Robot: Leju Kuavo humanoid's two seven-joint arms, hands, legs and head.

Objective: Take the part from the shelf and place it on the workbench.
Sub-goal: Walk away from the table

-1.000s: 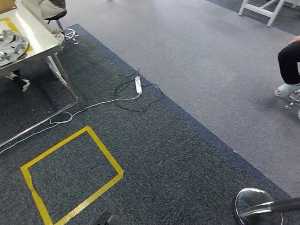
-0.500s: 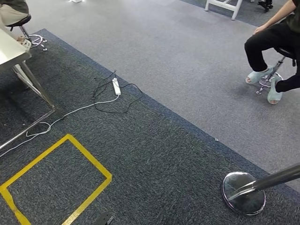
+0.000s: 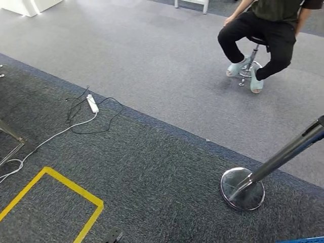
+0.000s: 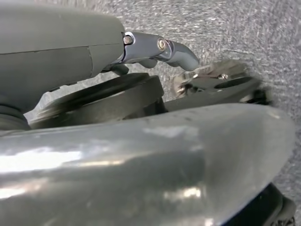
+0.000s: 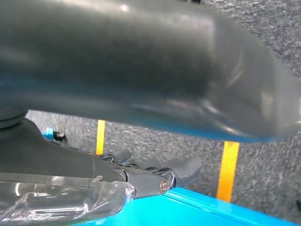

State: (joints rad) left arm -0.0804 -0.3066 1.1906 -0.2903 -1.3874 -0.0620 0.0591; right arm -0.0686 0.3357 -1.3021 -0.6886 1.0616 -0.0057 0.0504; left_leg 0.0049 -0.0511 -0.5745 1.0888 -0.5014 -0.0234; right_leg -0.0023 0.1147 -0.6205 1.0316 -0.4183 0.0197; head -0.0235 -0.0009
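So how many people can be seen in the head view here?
1: a person in dark clothes sits on a stool at the upper right, on the lighter carpet; more may be out of frame.

Rough grey carpet (image 3: 160, 167), polished metal base (image 3: 242, 188)

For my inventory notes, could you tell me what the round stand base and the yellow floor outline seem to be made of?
The round stand base looks like polished metal, perhaps chromed: it is mirror-bright and reflects its surroundings. The yellow floor outline appears to be matte adhesive tape stuck flat on the dark carpet, going by its thin, even strips and a slightly frayed corner.
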